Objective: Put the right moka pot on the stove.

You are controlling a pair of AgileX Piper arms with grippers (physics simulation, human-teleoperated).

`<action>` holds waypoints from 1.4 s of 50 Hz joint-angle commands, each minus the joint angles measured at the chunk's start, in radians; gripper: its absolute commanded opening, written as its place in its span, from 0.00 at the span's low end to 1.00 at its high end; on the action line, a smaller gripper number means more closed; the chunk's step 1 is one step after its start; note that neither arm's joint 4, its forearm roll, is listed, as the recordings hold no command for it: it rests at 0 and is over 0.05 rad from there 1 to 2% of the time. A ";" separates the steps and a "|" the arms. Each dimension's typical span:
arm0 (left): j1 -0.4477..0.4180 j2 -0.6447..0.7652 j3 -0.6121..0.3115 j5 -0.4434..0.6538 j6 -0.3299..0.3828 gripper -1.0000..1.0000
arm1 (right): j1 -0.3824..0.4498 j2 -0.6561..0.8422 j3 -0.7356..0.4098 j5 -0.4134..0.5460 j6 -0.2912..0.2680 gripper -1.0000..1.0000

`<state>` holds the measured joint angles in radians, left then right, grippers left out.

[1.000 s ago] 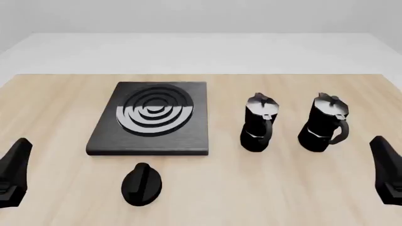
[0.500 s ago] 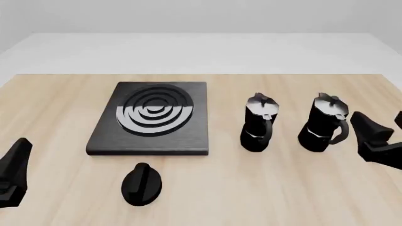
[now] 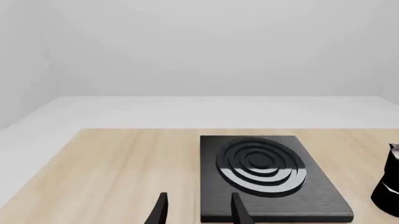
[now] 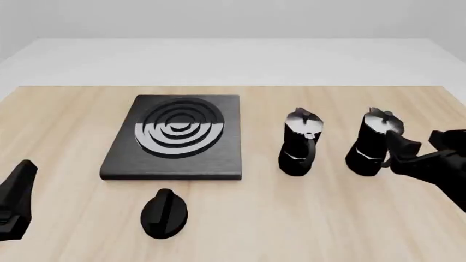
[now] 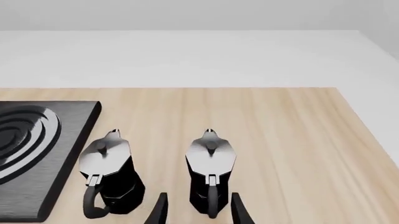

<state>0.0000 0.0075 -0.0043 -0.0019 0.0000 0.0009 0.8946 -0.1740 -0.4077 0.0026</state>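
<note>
The right moka pot (image 4: 372,143) stands upright at the table's right, black with a silvery lid and its handle towards me. It also shows in the right wrist view (image 5: 210,172). The stove (image 4: 178,136) lies flat to the left of both pots, and shows in the left wrist view (image 3: 268,177) and the right wrist view (image 5: 31,154). My right gripper (image 4: 426,144) is open and empty, just right of and in front of the pot's handle. In the right wrist view the gripper (image 5: 199,212) has a finger on each side of the handle. My left gripper (image 4: 18,196) is open and empty at the front left, and also shows in its own wrist view (image 3: 198,213).
A second, near-identical moka pot (image 4: 300,143) stands between the stove and the right pot, about a pot's width from it. It also shows in the right wrist view (image 5: 109,175). A small black oval knob (image 4: 165,214) lies in front of the stove.
My right gripper has moved in from the table's right front edge, up and leftward, to just beside the right pot's handle. The left arm, pots and stove have not moved.
</note>
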 commanded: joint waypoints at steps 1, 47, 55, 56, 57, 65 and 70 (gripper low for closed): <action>0.000 0.000 0.000 0.000 0.000 1.00 | -0.010 0.174 0.015 -0.156 0.001 1.00; 0.000 0.000 0.000 0.000 0.000 1.00 | -0.049 0.646 -0.025 -0.514 0.024 1.00; 0.000 0.000 0.000 0.000 0.000 1.00 | -0.050 0.693 -0.041 -0.532 0.032 1.00; 0.000 0.000 0.000 0.000 0.000 1.00 | -0.048 0.699 -0.043 -0.534 0.032 1.00; 0.000 0.000 0.000 0.000 0.000 1.00 | -0.048 0.700 -0.043 -0.534 0.032 1.00; 0.000 0.000 0.000 0.000 0.000 1.00 | -0.040 0.683 -0.034 -0.538 0.053 0.00; 0.000 0.000 0.000 0.000 0.000 1.00 | -0.031 0.632 -0.028 -0.503 0.043 0.00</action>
<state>0.0000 0.0075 -0.0043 -0.0019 0.0000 -0.0428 1.5567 -0.2043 -0.9300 0.0397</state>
